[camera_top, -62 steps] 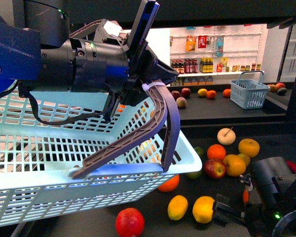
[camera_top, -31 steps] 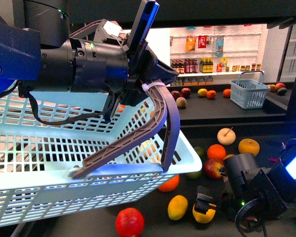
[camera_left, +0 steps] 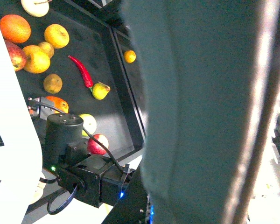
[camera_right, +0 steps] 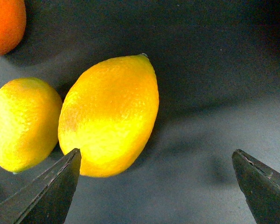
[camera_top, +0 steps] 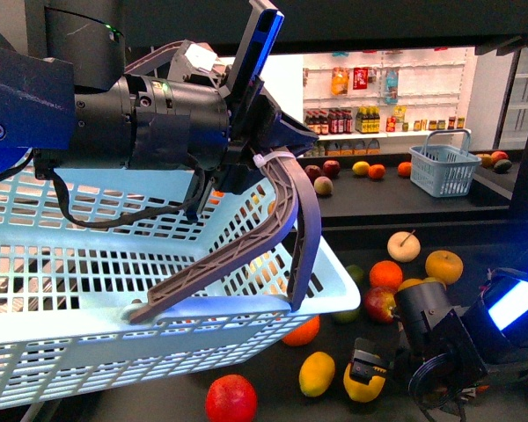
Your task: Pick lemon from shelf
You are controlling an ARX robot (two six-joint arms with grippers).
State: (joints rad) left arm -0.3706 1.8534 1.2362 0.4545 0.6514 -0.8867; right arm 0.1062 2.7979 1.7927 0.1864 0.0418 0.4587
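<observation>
Presently, the bright yellow oval lemon [camera_right: 109,114] lies on the matte black shelf deck [camera_right: 205,93], touching a second yellow lemon [camera_right: 23,123] beside it, an orange fruit [camera_right: 7,23] nearby. The right gripper [camera_right: 156,179] hovers close over the lemon, its dark fingertips [camera_right: 51,191] spread wide and holding nothing. In the front view, the left gripper [camera_top: 268,145] is clamped on the grey handle of a pale blue plastic basket [camera_top: 158,290].

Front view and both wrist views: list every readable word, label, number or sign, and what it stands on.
None can be read.
White tag on the left gripper: print blurred.
Packets and bottles on the far white racks: labels too small.
Lemon, shelf: no text.
</observation>
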